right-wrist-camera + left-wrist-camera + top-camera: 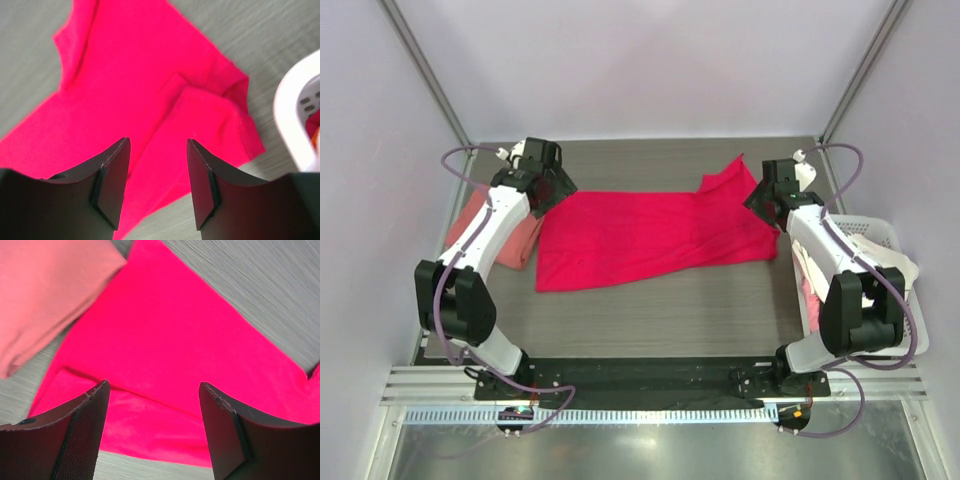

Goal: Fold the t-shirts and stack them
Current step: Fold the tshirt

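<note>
Right fingers (pixel 111 186) apart over crimson shirt (pixel 150 80); basket (pixel 876 231) holds pink cloth (pixel 809 297)

Salmon-pink shirt (pixel 523 243) at 9 o'clock half hidden under left arm (pixel 490 230); white basket (pixel 868 230) at 3 o'clock mostly behind right arm (pixel 830 250), contents unreadable.

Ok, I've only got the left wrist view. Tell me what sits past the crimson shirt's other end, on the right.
Observer: A white basket stands at the right edge of the table, beside the right arm.
Operator: Report the right fingers.
Observer: The right fingers hover apart above the sleeve end of the crimson shirt, gripping nothing.
Operator: Describe how the shirt lies overall.
Observer: It is spread sideways across the table, one sleeve sticking toward the far edge.
</note>
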### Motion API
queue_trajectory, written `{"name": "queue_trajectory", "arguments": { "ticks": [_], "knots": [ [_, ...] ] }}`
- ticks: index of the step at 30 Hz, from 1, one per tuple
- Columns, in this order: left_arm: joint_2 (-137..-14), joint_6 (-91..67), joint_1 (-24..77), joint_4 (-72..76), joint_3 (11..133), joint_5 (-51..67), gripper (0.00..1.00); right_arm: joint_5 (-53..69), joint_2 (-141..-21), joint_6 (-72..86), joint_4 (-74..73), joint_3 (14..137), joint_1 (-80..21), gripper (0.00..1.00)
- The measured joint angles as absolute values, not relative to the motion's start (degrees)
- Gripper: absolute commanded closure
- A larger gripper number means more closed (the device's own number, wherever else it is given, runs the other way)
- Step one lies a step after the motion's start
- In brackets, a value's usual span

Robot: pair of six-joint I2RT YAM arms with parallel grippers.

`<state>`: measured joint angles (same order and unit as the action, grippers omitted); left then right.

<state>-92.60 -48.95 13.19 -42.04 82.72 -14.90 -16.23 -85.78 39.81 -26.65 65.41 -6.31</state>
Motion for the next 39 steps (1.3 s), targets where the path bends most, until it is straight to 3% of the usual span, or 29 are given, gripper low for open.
{"name": "queue_trajectory", "arguments": {
  "ticks": [7,11,14,21,33,39],
  "knots": [
    [-94.6,-47.4,17.1,-40.9,80.8,-13.7,0.27,-17.1,-88.8,39.5,-25.8,60.7,-11.5,0.42],
    [-99.5,-45.7,17.4,-43.3,84.3,-14.8,0.31,-18.4,-93.5,39.1,-26.2,63.2,-12.7,0.41],
    [-105.8,-44.5,16.2,-44.6,90.2,-15.7,0.32,-20.5,-98.6,38.7,-26.7,69.9,-12.4,0.36],
    [-113.8,-44.0,12.3,-45.7,95.8,-15.9,0.23,-22.7,-110.8,37.6,-26.9,89.2,-10.6,0.27],
    [-128.6,-44.0,9.1,-47.1,108.4,-16.5,0.18,-26.1,-134.4,34.4,-31.1,116.5,-9.0,0.27],
    [-135.5,-43.5,7.1,-48.4,116.0,-16.5,0.19,-25.9,-143.0,33.3,-31.8,125.5,-8.4,0.35]
  ]
}}
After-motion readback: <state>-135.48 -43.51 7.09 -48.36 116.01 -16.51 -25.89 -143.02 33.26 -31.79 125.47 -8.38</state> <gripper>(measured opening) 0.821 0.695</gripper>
